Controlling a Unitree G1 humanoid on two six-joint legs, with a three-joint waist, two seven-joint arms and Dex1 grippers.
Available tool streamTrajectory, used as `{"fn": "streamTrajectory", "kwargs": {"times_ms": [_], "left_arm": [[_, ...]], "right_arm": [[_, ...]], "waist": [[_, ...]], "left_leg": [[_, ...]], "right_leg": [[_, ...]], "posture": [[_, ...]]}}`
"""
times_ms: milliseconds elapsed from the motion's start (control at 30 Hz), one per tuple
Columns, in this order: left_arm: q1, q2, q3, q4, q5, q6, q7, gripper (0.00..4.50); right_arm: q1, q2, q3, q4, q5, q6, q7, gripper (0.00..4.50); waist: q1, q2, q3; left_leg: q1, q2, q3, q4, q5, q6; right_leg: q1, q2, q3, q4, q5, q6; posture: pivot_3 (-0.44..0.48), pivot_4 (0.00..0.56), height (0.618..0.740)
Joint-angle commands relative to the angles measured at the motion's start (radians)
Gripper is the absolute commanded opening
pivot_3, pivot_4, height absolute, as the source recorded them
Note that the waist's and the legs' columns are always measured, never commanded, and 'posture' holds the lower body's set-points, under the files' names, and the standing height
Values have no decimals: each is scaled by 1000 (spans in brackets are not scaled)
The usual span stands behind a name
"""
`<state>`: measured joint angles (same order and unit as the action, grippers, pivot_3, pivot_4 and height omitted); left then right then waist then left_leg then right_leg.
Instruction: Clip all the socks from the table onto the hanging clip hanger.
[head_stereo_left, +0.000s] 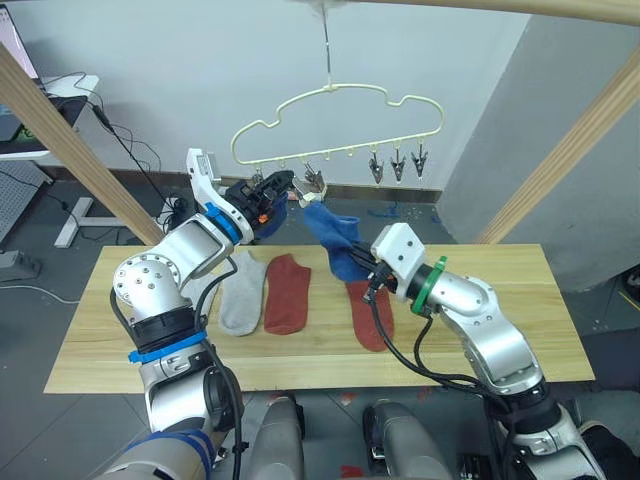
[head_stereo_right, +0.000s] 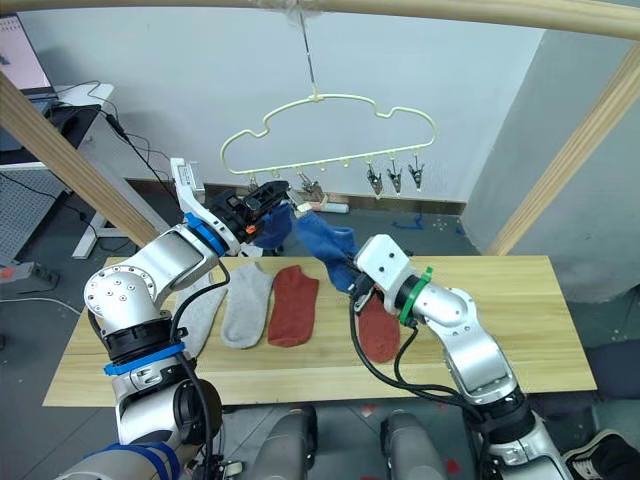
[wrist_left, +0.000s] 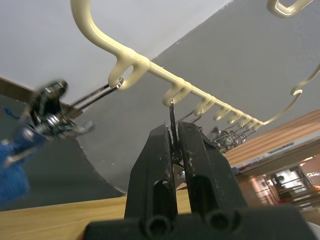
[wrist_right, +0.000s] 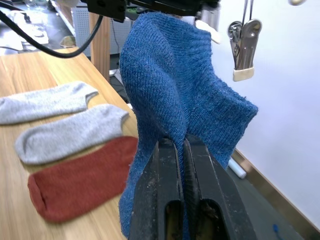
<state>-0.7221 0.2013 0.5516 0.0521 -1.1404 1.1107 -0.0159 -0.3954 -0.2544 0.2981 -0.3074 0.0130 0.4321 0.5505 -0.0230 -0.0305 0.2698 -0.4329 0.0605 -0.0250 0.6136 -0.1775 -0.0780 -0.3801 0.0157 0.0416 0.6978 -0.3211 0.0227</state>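
A blue sock (wrist_right: 170, 95) is pinched by the right tool (wrist_right: 182, 150) and held up above the worktop's (head_stereo_left: 520, 330) far edge. Just to its left, a clip (wrist_left: 171, 117) of the clip hanger (head_stereo_left: 340, 120) is squeezed in the left tool (wrist_left: 175, 145). The sock's upper edge must be carried leftward into that clip.

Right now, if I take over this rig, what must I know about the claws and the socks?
Left claw: shut on a small grey metal clip of the pale-yellow wire hanger.
Right claw: shut on a blue knit sock, raised up to that clip.
On the pale wooden table lie two light grey socks and two rust red socks.
To do: clip the blue one, then these four.
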Motion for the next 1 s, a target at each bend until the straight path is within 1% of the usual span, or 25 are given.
{"fn": "streamTrajectory", "kwargs": {"times_ms": [33,133,500,833,1000], "left_arm": [[5,8,-11,-16,-24,-10,13,0],[8,12,-19,-23,-27,-13,14,0],[16,33,-33,-23,-38,-32,14,0],[26,45,-58,-30,-55,-33,9,0],[29,47,-63,-33,-60,-34,5,0]], "right_arm": [[-35,25,4,10,0,-9,-18,21],[-40,37,-2,19,11,-7,-19,21],[17,32,-3,-1,26,16,-13,21],[-46,73,-40,30,58,-7,-17,21],[-63,83,-38,53,68,-6,-15,21]], "waist": [[0,0,0],[0,0,0],[6,0,0],[7,0,0],[9,0,0]], "left_leg": [[0,0,0,0,0,0],[0,0,0,0,0,0],[0,1,0,-1,0,0],[0,1,-1,-1,0,0],[0,0,0,-1,0,0]], "right_leg": [[0,0,0,0,0,0],[0,0,0,0,0,0],[0,0,0,0,0,0],[0,0,0,0,0,0],[0,0,0,0,0,0]], "posture": [[33,258,740],[40,257,740],[47,260,740],[48,246,740],[52,241,740]]}}
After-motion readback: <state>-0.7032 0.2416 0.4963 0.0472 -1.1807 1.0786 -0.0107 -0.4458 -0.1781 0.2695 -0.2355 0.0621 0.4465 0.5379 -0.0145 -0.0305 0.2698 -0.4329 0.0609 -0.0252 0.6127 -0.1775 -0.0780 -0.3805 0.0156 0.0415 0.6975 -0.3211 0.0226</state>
